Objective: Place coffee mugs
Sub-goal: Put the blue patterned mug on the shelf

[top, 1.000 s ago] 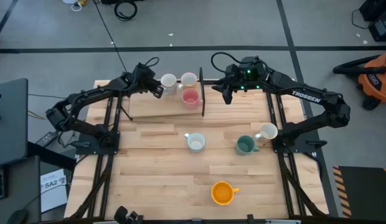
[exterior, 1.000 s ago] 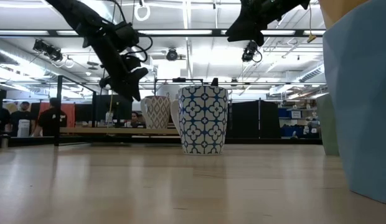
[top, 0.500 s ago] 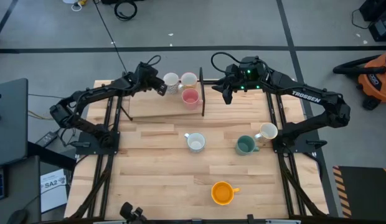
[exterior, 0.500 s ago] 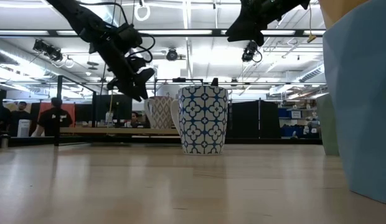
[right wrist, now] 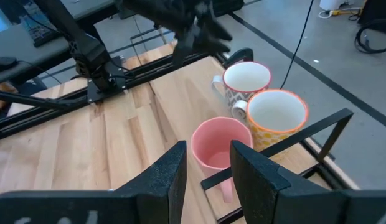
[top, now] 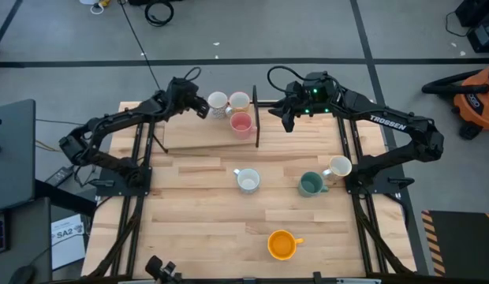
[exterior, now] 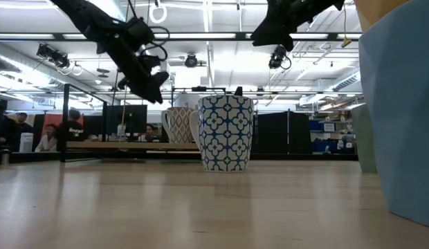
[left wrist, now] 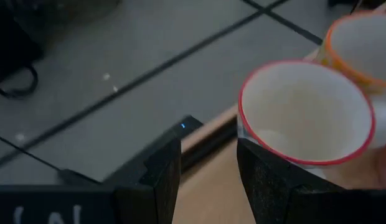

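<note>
Nearest the front edge of the tabletop (top: 189, 229) we see the orange mug (top: 281, 244), standing alone. Farther back, across the middle, stand the patterned white mug (top: 248, 181), the dark green mug (top: 311, 184) and, just beside it toward the right edge, a cream mug (top: 337, 166). Beyond these, on the raised board (top: 197, 136) along the far edge, we find three mugs close together: the pink mug (top: 241, 124) in front, the orange-rimmed mug (top: 239, 101) behind it, and the red-rimmed mug (top: 217, 103) to its left. At the far left, the left gripper (top: 195, 106) hangs just beside the red-rimmed mug, its fingers (left wrist: 159, 180) apart with nothing between them. At the far edge right of centre, the right gripper (top: 287, 117) hovers above the tabletop, likewise parted and empty, across a thin dark upright bar (top: 255, 117) from the three mugs.
</note>
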